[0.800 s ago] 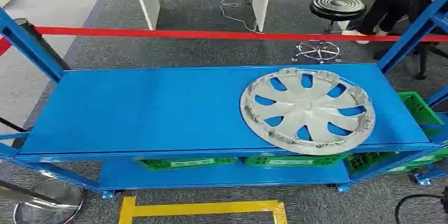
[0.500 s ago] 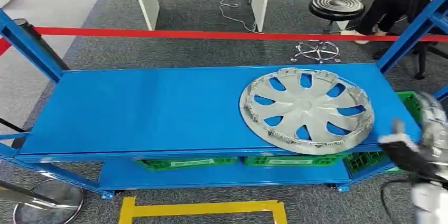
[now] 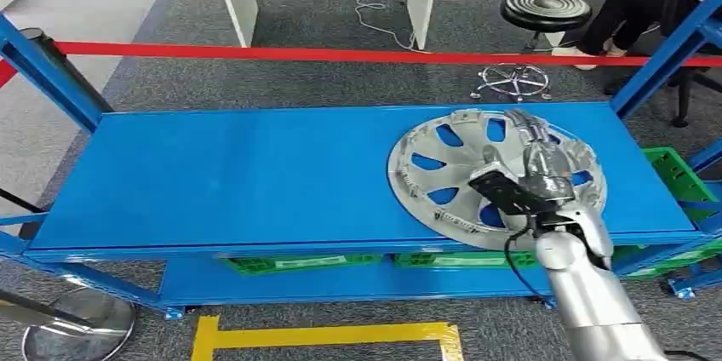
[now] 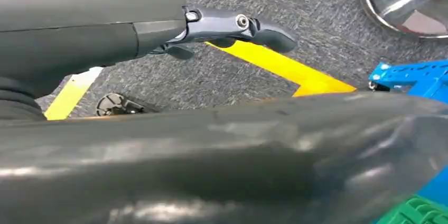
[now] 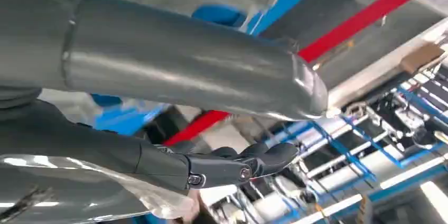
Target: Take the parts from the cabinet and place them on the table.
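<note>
The silver hubcap (image 3: 477, 178) lay flat on the right part of the blue cabinet shelf (image 3: 255, 174), its ribbed inner side up; being round, it had no long axis. In the head view the right robot hand (image 3: 532, 165) reached over the hubcap with fingers (image 3: 526, 127) stretched toward the far rim, but whether it gripped anything I could not tell. The left wrist view showed the left robot hand (image 4: 232, 26) over grey carpet and yellow floor tape (image 4: 285, 68), fingers extended, holding nothing.

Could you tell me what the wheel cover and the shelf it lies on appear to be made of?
The wheel cover looks like silver-painted moulded plastic: thin spokes, clip tabs round the rim, dull sheen; metal cannot be ruled out. The shelf looks like sheet steel with a glossy blue coat: flat, evenly coloured, soft reflections.
</note>
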You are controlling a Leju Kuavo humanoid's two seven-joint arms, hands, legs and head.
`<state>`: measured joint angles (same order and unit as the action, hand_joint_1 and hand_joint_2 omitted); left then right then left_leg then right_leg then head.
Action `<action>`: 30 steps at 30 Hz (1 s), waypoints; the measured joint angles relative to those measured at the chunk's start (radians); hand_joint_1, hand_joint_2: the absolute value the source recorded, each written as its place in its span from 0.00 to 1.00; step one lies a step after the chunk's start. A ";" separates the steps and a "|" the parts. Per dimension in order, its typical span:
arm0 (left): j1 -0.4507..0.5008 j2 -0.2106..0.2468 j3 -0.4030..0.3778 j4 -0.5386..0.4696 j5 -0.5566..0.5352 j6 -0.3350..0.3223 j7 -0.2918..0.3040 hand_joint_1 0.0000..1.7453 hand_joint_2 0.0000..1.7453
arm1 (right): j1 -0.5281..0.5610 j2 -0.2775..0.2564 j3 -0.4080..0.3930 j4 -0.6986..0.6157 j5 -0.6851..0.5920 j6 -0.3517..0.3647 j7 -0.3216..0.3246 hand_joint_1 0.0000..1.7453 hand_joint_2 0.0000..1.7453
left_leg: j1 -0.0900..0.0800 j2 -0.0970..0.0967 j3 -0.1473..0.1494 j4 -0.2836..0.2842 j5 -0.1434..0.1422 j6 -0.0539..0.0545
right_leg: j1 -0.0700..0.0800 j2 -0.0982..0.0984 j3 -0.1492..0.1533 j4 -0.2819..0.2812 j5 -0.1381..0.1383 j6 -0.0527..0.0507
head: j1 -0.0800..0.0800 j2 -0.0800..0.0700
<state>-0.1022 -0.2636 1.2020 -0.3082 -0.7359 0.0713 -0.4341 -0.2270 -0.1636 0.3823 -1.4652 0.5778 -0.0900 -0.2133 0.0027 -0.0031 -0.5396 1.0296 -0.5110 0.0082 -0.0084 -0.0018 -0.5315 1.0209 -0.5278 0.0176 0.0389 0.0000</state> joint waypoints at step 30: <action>0.023 -0.034 -0.006 0.008 0.075 0.023 0.018 0.00 0.00 | 0.246 0.086 0.175 -0.059 0.459 -0.176 0.337 0.00 0.00 | 0.000 0.000 -0.003 0.000 -0.001 0.000 | 0.000 0.000 -0.004 0.000 0.000 0.000 | 0.000 0.000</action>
<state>-0.0794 -0.2972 1.1959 -0.3002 -0.6611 0.0946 -0.4166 0.0190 -0.0775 0.5577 -1.5244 1.0365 -0.2663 0.1240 0.0027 -0.0029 -0.5427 1.0294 -0.5116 0.0080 -0.0086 -0.0016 -0.5354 1.0208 -0.5282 0.0174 0.0385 0.0000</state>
